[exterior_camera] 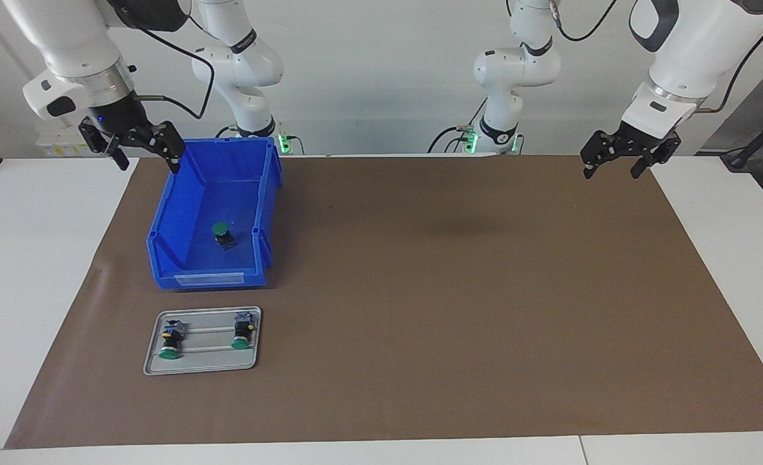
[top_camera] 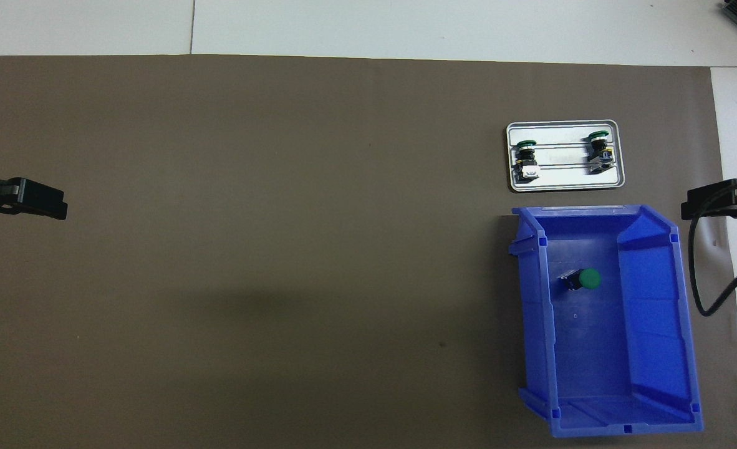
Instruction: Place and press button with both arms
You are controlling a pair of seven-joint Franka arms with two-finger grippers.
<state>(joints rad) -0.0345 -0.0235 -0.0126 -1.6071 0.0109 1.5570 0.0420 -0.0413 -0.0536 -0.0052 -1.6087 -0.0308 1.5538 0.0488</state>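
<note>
A green-capped button (exterior_camera: 223,235) lies inside the blue bin (exterior_camera: 162,219); it also shows in the overhead view (top_camera: 583,279) in the bin (top_camera: 534,312). Two more buttons (exterior_camera: 170,342) (exterior_camera: 242,332) lie on their sides on a grey metal tray (exterior_camera: 204,363), seen from above as buttons (top_camera: 526,159) (top_camera: 599,149) on the tray (top_camera: 562,179). My right gripper (exterior_camera: 148,161) hangs open and empty in the air by the bin's end nearest the tray. My left gripper (exterior_camera: 612,173) hangs open and empty over the mat's edge at the left arm's end (top_camera: 38,199).
A brown mat (exterior_camera: 452,290) covers most of the white table. The tray lies just farther from the robots than the bin, both toward the right arm's end. A black cable (top_camera: 711,293) hangs beside the bin.
</note>
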